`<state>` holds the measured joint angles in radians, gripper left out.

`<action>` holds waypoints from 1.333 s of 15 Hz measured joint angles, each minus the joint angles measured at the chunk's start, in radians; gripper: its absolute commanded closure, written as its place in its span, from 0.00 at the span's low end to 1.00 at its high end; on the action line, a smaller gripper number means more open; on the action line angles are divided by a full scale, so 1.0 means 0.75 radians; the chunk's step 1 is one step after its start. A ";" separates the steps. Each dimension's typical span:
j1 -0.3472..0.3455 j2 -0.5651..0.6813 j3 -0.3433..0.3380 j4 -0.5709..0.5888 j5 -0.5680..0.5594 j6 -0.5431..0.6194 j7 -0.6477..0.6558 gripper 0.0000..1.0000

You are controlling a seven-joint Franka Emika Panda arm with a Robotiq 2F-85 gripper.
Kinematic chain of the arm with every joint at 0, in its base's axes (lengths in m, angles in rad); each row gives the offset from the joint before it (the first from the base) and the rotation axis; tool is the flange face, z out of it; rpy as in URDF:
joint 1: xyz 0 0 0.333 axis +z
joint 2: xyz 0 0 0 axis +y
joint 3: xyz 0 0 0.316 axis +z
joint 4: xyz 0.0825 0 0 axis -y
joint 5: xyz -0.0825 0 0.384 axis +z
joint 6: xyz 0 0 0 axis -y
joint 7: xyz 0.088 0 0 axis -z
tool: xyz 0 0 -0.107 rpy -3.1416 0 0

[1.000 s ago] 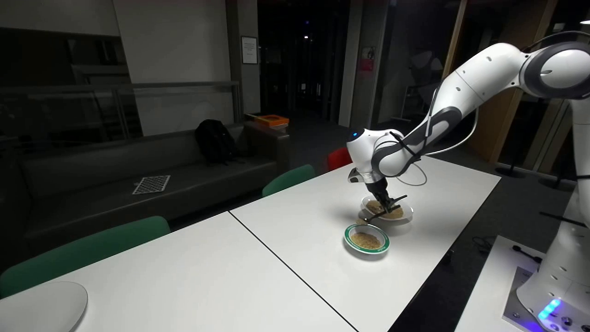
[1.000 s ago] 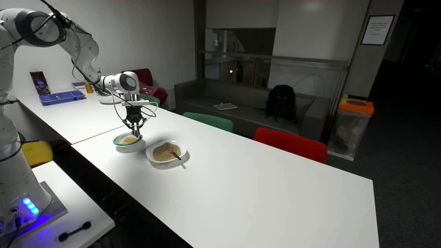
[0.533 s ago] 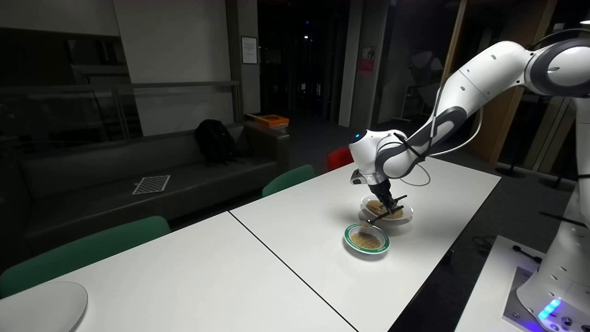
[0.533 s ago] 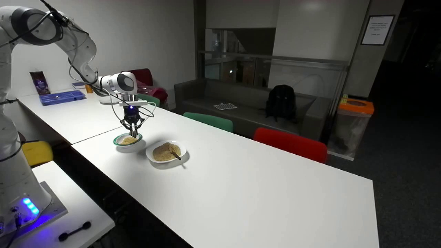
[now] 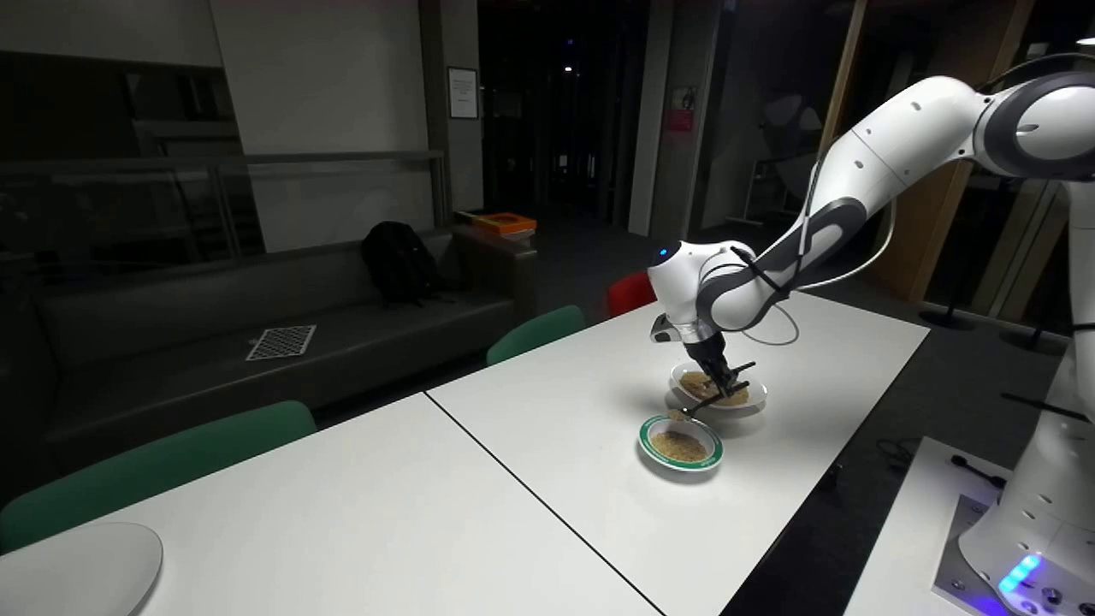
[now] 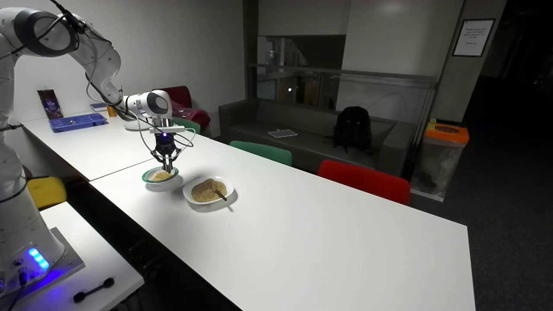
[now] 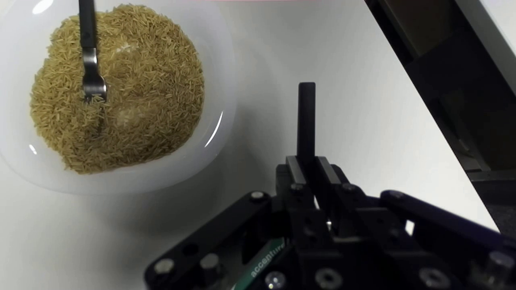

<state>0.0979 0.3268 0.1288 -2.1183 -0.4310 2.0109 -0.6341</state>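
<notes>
Slightly shifted since a second ago: the black-handled spoon [image 7: 306,121] and the claw [image 7: 309,161] gripping it have drawn a little toward the robot's base [image 6: 32,229], while the dishes lie as they did. The claw holds the handle pinched tight. One end of the handle juts out freely; along the same axis, the opposite end slopes gently down to a small heap of rice [image 5: 677,416], seen in an exterior view. That loaded end points at the green-rimmed bowl [image 5: 645,440], which lies lower and holds grain [image 5: 680,447] too; whether the heap hangs right over the rim or just short of it, I cannot tell. Near the claw, the white dish [image 7: 219,80] holds more long-grain rice [image 7: 161,88], with a black-handled fork [image 7: 90,60] stuck in it. Both dishes stand on the table [image 6: 324,250].

Rice masks the utensil's working end, so "spoon" is the likely reading. In the wrist view, the claw's linkage blocks that end and most of the green-rimmed bowl, sparing a strip lettered "accenture"; picture edges crop the white dish, and the fork's tines are mostly buried.
</notes>
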 measured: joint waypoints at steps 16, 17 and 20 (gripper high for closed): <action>0.032 0.057 0.031 0.002 0.002 -0.001 0.000 0.97; 0.037 0.061 0.035 0.002 0.002 -0.001 0.000 0.97; 0.049 0.070 0.039 0.005 0.002 -0.002 0.000 0.97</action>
<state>0.1344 0.3796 0.1583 -2.1144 -0.4296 2.0096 -0.6342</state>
